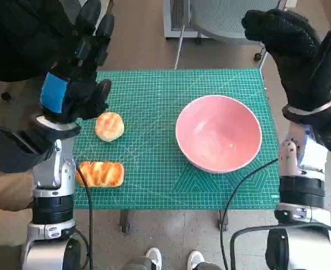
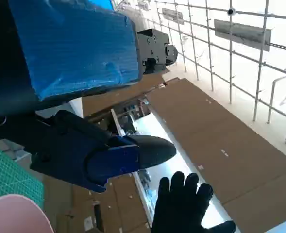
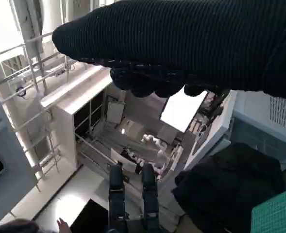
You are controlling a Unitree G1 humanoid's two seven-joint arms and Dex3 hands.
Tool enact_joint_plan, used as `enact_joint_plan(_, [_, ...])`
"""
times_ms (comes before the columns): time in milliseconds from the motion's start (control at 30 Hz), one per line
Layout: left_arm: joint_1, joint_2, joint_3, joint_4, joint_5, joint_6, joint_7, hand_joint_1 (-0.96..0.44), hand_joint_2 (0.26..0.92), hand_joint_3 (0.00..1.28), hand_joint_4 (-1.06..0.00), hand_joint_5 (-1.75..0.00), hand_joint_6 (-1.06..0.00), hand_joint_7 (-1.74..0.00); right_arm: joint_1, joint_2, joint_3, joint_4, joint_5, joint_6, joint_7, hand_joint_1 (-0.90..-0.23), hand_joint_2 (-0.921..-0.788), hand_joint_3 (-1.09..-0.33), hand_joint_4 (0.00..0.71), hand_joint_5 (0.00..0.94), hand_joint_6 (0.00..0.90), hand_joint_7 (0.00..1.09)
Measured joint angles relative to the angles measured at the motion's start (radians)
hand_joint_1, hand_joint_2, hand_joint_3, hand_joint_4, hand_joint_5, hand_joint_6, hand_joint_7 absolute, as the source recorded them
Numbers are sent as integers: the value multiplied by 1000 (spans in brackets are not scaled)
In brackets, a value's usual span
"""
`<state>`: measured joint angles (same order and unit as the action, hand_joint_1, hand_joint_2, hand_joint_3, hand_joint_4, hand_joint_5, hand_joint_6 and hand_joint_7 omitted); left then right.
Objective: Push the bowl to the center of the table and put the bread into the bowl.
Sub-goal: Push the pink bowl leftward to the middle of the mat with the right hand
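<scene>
Between raised hands: pink bowl [image 1: 218,133] near the tabletop's [image 1: 154,90] right edge.
Left hand [image 1: 78,84] and right hand [image 1: 300,53] both empty, fingers spread; round bread [image 1: 109,126] just right of left hand.

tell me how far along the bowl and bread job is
Little looks done: the pink bowl sits right of the mat's middle and holds nothing. Nothing is in hand; the left hand and right hand are raised, touching nothing. Left: push the bowl to center, then put in the round bread.

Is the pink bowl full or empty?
Empty. The head view shows only the smooth pink inside of the pink bowl. Both breads, the round bun and the long loaf, lie on the mat.
</scene>
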<state>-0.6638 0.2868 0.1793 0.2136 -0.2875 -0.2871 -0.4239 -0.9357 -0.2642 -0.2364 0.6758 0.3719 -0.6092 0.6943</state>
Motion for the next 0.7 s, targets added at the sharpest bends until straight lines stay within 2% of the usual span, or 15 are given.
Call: enact_joint_plan(700, [2,0,-1,-22,0,11,2,-730,921,575,1,1,1,-172,0,0,0,-1,0,1,0,-717,-921,-782,161,0,195,2])
